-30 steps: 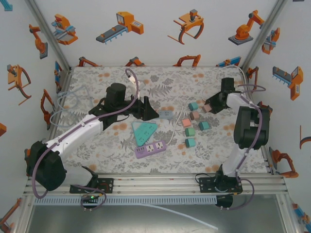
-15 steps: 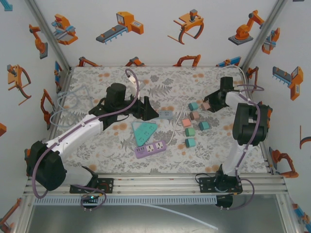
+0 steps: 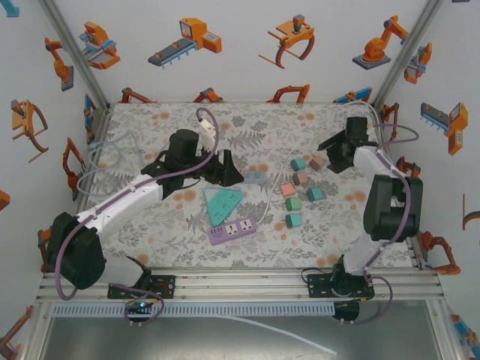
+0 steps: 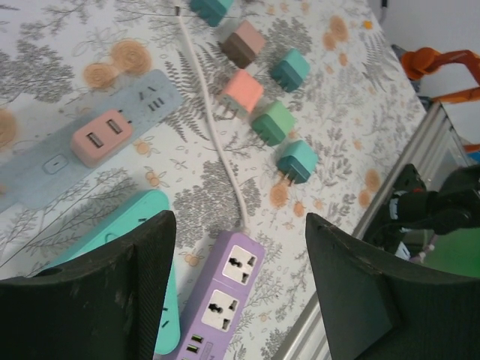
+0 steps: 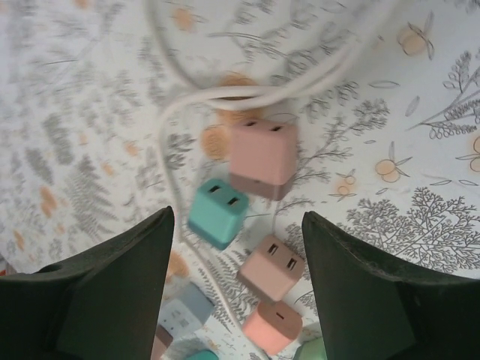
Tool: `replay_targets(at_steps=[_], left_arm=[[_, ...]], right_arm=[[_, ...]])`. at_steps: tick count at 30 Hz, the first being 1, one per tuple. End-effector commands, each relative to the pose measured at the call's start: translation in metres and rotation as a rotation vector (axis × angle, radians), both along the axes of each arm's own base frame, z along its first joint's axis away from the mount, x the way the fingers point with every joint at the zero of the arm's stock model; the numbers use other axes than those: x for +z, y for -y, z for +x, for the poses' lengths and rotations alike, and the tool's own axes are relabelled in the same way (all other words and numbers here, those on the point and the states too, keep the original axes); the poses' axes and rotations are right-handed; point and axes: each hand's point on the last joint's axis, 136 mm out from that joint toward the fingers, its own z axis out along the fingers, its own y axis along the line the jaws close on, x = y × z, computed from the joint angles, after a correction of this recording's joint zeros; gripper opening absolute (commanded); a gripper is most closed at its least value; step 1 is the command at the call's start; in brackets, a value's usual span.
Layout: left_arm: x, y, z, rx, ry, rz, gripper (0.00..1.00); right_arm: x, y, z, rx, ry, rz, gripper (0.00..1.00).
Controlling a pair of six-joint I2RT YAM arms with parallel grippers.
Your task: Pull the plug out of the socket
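Floral table (image 4: 345,112), loose plugs (image 4: 272,122) near blue socket strip (image 4: 37,169)

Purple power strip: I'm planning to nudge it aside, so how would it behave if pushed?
The purple power strip lies flat and looks rigid, so it would probably slide rather than tip. Its white cord leaves one end, so it may drag and swing the strip. The cord curves loosely, likely floppy.

The left arm (image 3: 120,201) stretches forward and to the right, its left gripper (image 3: 229,171) spread apart and empty. The right arm (image 3: 390,199) stands folded, its right gripper (image 3: 328,144) likewise apart, empty, aimed leftward.
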Motion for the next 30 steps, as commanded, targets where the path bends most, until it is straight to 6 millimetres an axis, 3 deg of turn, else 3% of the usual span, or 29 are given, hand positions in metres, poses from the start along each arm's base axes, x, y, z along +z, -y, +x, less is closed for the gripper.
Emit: replay_targets(at_steps=[1, 4, 7, 12, 17, 20, 23, 26, 30], left_arm=[[0.007, -0.016, 0.018, 0.111, 0.049, 0.066, 0.65], [0.004, -0.027, 0.027, 0.182, 0.041, 0.076, 0.65], [-0.002, -0.044, 0.039, 0.282, 0.018, 0.083, 0.65], [-0.022, -0.076, 0.052, 0.407, -0.09, 0.082, 0.65], [-0.035, -0.098, 0.049, 0.463, -0.101, 0.16, 0.65], [-0.041, -0.107, 0.048, 0.485, -0.117, 0.181, 0.65], [-0.043, -0.108, 0.047, 0.479, -0.128, 0.177, 0.65], [-0.047, -0.106, 0.045, 0.47, -0.143, 0.175, 0.65], [-0.048, -0.108, 0.042, 0.471, -0.151, 0.181, 0.65]], right_arm=[[0.066, -0.016, 0.012, 0.131, 0.238, -0.152, 0.62], [0.112, -0.052, 0.015, 0.27, 0.415, -0.257, 0.57], [0.145, -0.099, 0.015, 0.429, 0.537, -0.422, 0.56], [0.162, -0.208, 0.001, 0.873, 0.739, -0.627, 0.45], [0.15, -0.306, -0.051, 1.402, 1.008, -0.636, 0.4], [0.134, -0.341, -0.078, 1.618, 1.144, -0.634, 0.4], [0.115, -0.358, -0.087, 1.744, 1.204, -0.568, 0.38], [0.089, -0.368, -0.087, 1.856, 1.154, -0.489, 0.33], [0.064, -0.379, -0.09, 1.981, 1.064, -0.347, 0.5]])
